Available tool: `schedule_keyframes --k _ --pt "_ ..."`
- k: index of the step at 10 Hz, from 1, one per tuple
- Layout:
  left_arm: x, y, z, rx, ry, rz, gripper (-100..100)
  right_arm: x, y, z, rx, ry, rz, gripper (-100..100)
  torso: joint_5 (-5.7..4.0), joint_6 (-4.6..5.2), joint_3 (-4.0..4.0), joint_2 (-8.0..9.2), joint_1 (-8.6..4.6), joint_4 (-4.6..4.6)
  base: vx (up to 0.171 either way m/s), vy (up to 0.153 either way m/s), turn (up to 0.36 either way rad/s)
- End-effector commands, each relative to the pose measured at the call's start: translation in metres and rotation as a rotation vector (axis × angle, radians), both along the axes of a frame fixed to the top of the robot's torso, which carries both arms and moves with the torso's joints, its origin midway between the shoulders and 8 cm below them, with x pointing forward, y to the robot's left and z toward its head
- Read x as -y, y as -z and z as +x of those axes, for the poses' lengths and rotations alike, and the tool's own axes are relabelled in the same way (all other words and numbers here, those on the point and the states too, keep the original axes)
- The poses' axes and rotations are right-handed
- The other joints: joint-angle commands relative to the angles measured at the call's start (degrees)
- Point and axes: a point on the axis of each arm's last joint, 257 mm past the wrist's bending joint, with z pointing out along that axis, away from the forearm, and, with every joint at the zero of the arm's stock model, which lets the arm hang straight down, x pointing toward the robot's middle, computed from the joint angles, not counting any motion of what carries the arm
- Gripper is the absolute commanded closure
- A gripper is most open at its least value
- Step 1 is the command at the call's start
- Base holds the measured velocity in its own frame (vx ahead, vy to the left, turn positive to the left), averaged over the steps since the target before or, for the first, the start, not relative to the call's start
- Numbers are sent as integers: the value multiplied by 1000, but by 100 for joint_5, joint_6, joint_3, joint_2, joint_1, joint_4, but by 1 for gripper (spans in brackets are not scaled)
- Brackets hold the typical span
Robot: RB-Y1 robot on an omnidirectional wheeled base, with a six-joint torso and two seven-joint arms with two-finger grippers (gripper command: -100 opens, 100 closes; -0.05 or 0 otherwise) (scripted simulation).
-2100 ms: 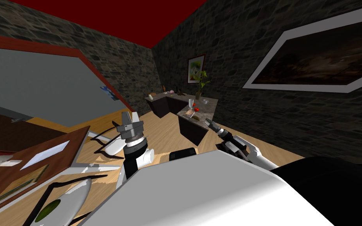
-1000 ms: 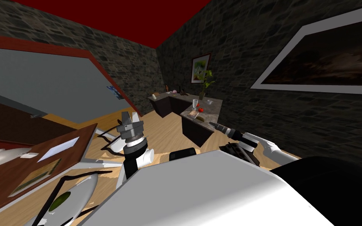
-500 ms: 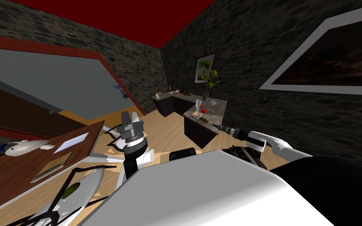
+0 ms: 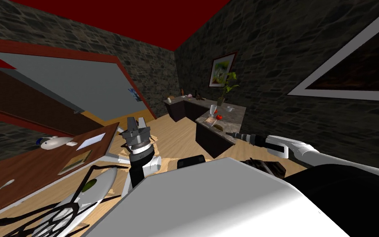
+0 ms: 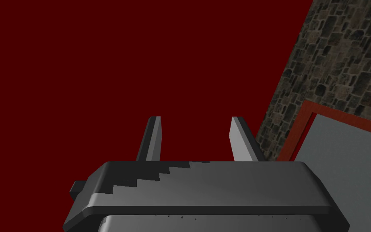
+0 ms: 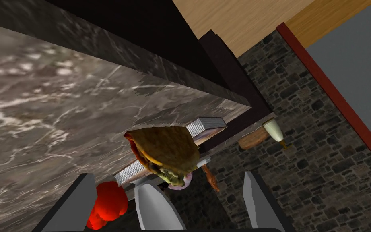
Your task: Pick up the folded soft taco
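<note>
"Right wrist view first: how do the fingers stand?"

"Spread wide, gripping nothing. The right gripper points at the folded soft taco, which lies just beyond the fingertips on the marbled tabletop. Its brown shell shows red, yellow and green filling along the open edge."

"What crowds it?"

"A book, touching it or just behind it. From this angle I cannot tell whether the taco rests on the cover or beside it. A red tomato sits by one finger. A pale grey shape rises between the fingers, possibly the stemmed glass that the head view shows on the same tabletop."

"And the other arm?"

"The left gripper is held upright, well apart from the tabletop, fingers parted and empty."

"What could go wrong?"

"Three things, by my reading. Closing from this width could sweep in the tomato or tip the glass. A hard pinch would crush a soft shell and spill the filling. In the head view the taco also lies near the tabletop's edge, so a nudge could push it off."

"Any writing?"

"None legible. The book's cover gives no words I can read, and nothing bears a brand."
</note>
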Motion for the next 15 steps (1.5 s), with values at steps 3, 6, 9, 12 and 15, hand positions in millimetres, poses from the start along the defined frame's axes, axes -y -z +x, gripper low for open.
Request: schedule_keyframes --k 3,6,9,12,15 --pt "0 0 0 0 0 0 0 37 8 -17 -74 -48 -175 -100 0 5 -2 -3 0 -1 31 37 162" --pt "0 0 0 0 0 0 0 81 10 -39 -157 -112 -366 -100 2 -1 -6 -10 6 -2 42 48 272" --pt "0 0 0 0 0 0 0 116 8 -58 -226 -175 -518 -100 3 0 -5 -9 13 -2 40 56 246" --pt "0 0 0 0 0 0 0 144 4 -75 -286 -238 -641 -100 3 3 -1 -1 14 0 29 60 210" --pt "0 0 0 0 0 0 0 144 3 -75 -286 -239 -644 0 0 10 7 12 4 3 8 28 46"
